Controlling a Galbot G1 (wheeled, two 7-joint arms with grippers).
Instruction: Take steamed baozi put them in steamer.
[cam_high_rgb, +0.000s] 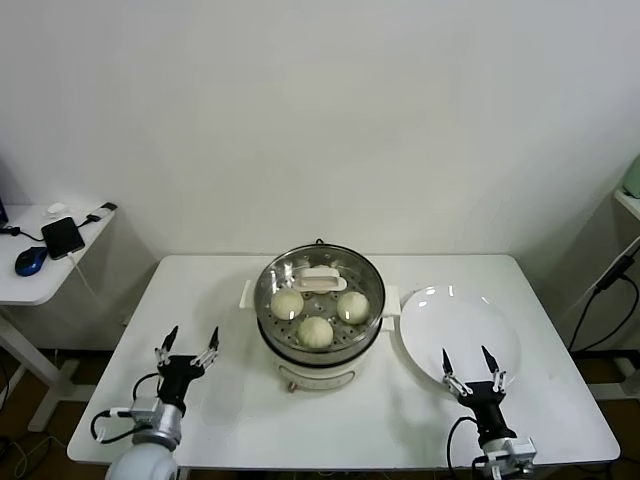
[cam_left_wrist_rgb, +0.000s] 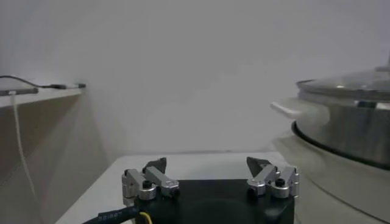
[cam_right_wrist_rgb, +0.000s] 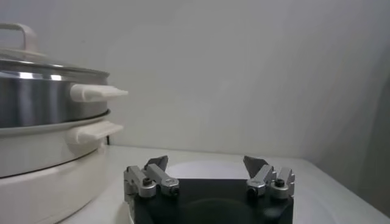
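While lidded, baozi in steamer, between both grippers' spread fingers.

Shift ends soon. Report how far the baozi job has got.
Looks done: three steamed baozi show in the steamer under its glass lid; a fourth may hide behind the handle. The plate is bare. In hand: nothing; left gripper and right gripper hang open, apart. Left: seemingly nothing.

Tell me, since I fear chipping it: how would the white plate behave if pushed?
The white plate looks glazed and flat on the table, so it would probably slide rather than tip. It seems rigid and likely brittle. Its edge lies close to the steamer, so a push leftward might knock them together.
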